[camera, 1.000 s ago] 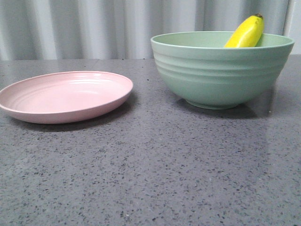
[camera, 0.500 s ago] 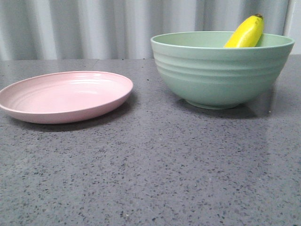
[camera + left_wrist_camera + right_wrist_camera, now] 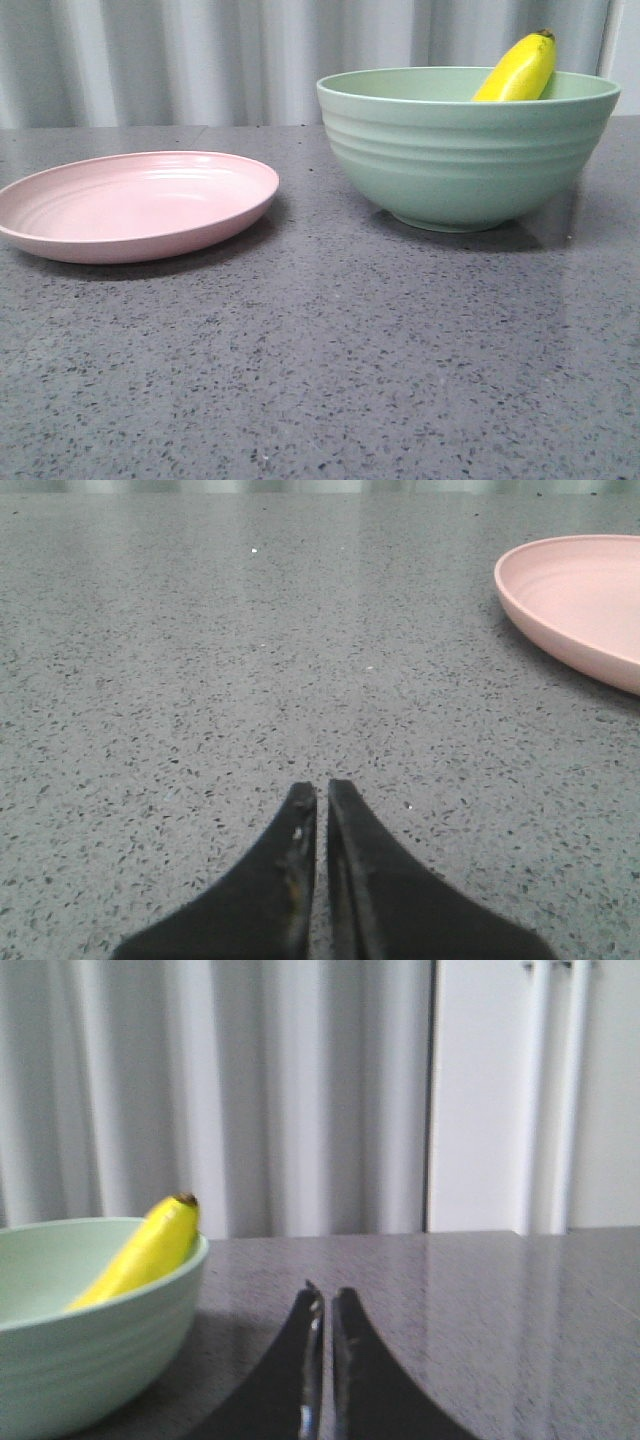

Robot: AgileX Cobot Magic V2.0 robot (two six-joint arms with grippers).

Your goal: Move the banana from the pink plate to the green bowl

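One banana [image 3: 517, 69] leans in one green bowl [image 3: 465, 150]; one pink plate [image 3: 135, 205]; both claws together.

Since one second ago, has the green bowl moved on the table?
Cannot tell. The green bowl, the banana and the pink plate all sit slightly further left in the front view, so probably the camera shifted.
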